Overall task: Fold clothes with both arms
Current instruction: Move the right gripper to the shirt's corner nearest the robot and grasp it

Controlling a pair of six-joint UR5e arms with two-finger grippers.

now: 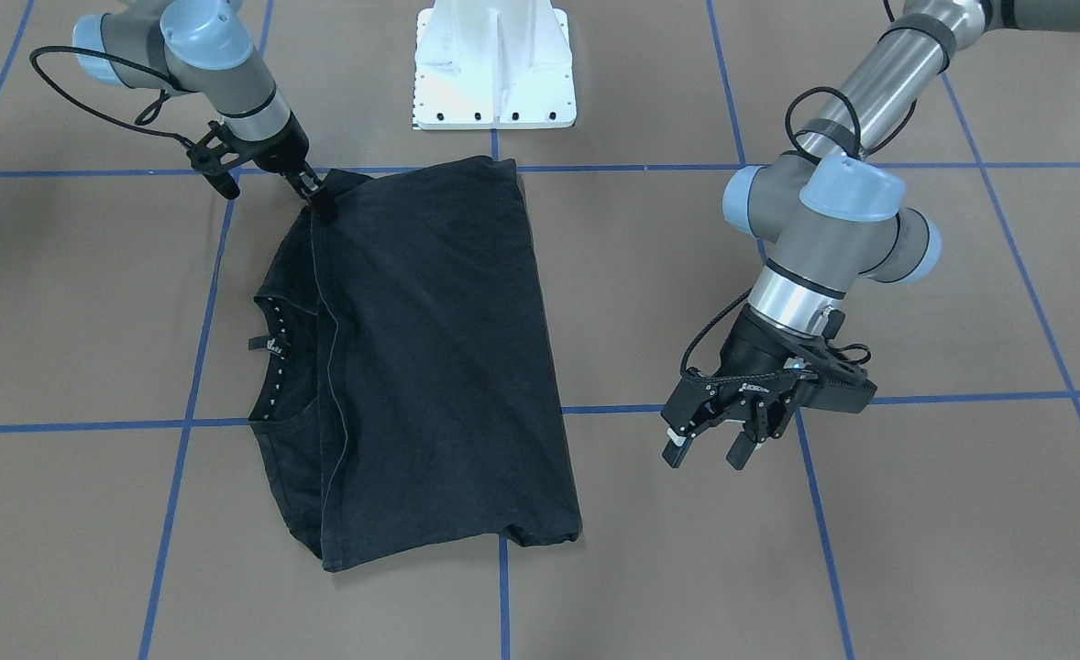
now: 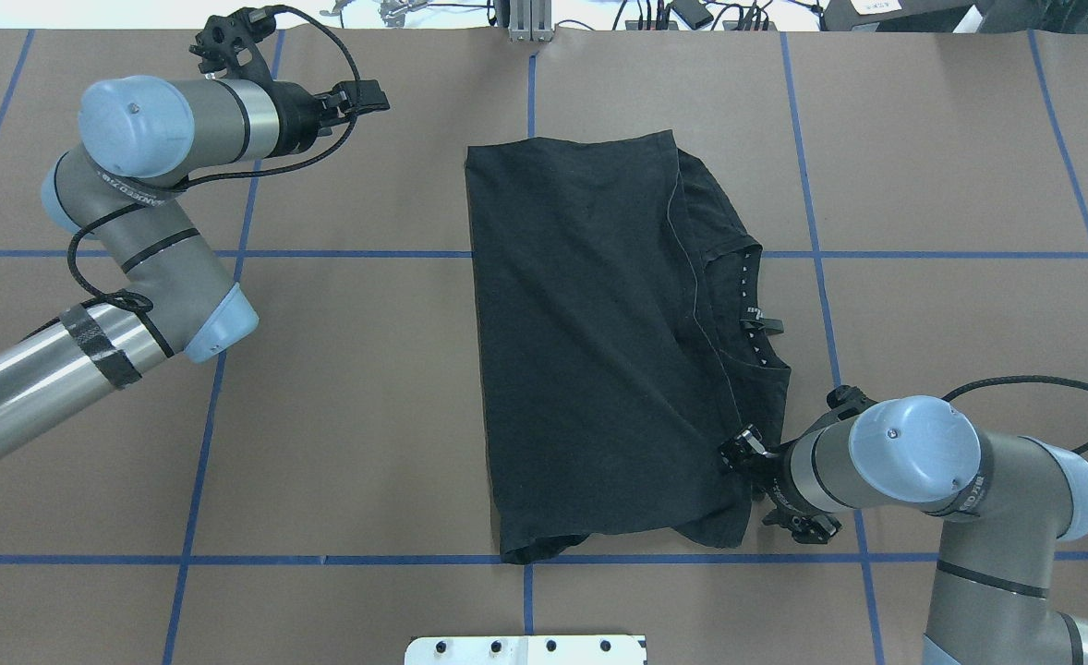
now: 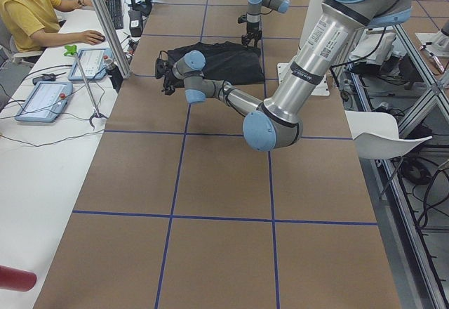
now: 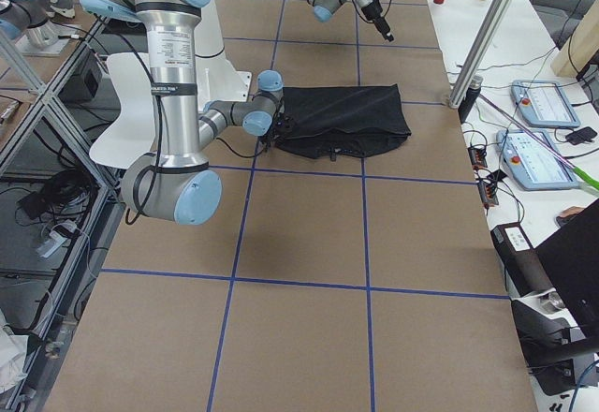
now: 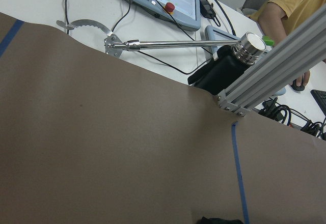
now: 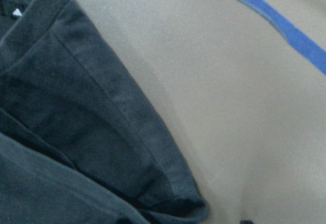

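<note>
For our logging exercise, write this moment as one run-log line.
shirt: folded, flat | left gripper: open, off shirt | right gripper: at shirt corner, grip unclear

This was a robotics lab: the left arm (image 2: 147, 249) and right arm (image 2: 969, 480) reached out either side of a white bolted base (image 1: 494, 69), over a paper-covered table (image 3: 217, 253) gridded with blue tape (image 2: 322, 254). At its far side (past aluminium framing (image 5: 285, 66)) a person (image 3: 28, 10) sat beside control pendants (image 3: 43, 100).
</note>
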